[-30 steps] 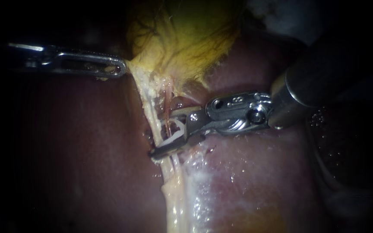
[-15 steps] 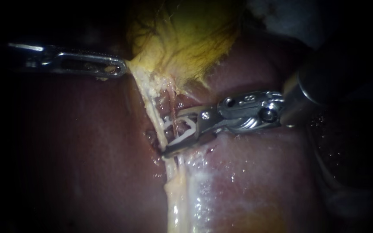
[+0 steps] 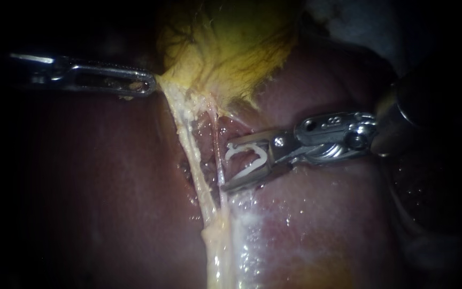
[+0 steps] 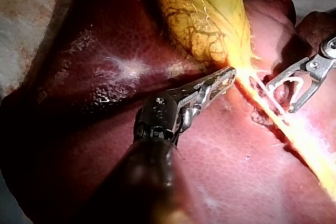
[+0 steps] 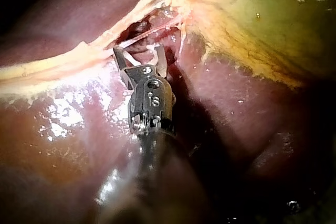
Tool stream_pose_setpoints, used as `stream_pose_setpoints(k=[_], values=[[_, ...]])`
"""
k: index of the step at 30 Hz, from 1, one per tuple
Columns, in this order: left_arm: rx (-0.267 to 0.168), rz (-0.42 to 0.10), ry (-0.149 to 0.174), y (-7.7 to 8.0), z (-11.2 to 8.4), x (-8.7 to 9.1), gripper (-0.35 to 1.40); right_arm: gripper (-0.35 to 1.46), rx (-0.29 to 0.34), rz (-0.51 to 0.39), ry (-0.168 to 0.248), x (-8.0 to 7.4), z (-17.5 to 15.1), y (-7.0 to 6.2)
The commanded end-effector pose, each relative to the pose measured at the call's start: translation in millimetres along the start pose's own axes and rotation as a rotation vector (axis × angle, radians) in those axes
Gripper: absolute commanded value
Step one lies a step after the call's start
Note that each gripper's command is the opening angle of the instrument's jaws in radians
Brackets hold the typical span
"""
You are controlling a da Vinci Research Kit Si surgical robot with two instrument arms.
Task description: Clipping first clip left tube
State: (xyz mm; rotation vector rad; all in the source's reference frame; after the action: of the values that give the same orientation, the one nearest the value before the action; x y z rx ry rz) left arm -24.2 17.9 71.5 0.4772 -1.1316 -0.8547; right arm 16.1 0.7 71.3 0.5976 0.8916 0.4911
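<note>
The right instrument (image 3: 229, 166) holds an open clip (image 3: 248, 160) in wide jaws just beside the thin tube (image 3: 218, 160), short of the left tube (image 3: 192, 158), which is pulled taut by the left instrument (image 3: 152, 85) gripping the gallbladder (image 3: 231, 53). I judge the jaws should advance until the left tube lies deep in the clip, square across it, before closing.

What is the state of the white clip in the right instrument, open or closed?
Open. The clip has its legs wide apart in the right instrument, and the thin tube lies just ahead, not enclosed.
</note>
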Motion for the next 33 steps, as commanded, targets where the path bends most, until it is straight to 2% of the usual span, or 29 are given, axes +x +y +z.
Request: stream_pose_setpoints(k=[1,5,8,11,19,27,33], values=[[0.0,0.0,0.0,0.0,0.0,0.0,-0.35,0.58,0.004,0.013,0.013,-0.1,-0.2,0.1],[0.001,0.0,0.0,0.0,0.0,0.0,-0.35,0.58,0.067,0.059,0.05,-0.1,-1.1,0.2],[0.001,0.0,0.0,0.0,-0.1,0.0,-0.35,0.58,0.155,0.097,0.069,0.0,-1.7,0.1],[0.0,0.0,0.0,-0.1,-0.1,0.0,-0.35,0.58,0.207,0.122,0.096,-0.1,-1.9,0.0],[0.0,0.0,0.0,-0.1,-0.1,0.0,-0.35,0.58,0.347,0.163,0.13,0.0,-1.3,-0.1],[0.0,0.0,0.0,-0.1,-0.1,0.0,-0.35,0.58,0.422,0.196,0.143,0.3,0.9,-0.5],[0.001,0.0,0.0,-0.1,-0.1,0.0,-0.35,0.59,0.433,0.203,0.137,-0.6,2.8,-0.6]])
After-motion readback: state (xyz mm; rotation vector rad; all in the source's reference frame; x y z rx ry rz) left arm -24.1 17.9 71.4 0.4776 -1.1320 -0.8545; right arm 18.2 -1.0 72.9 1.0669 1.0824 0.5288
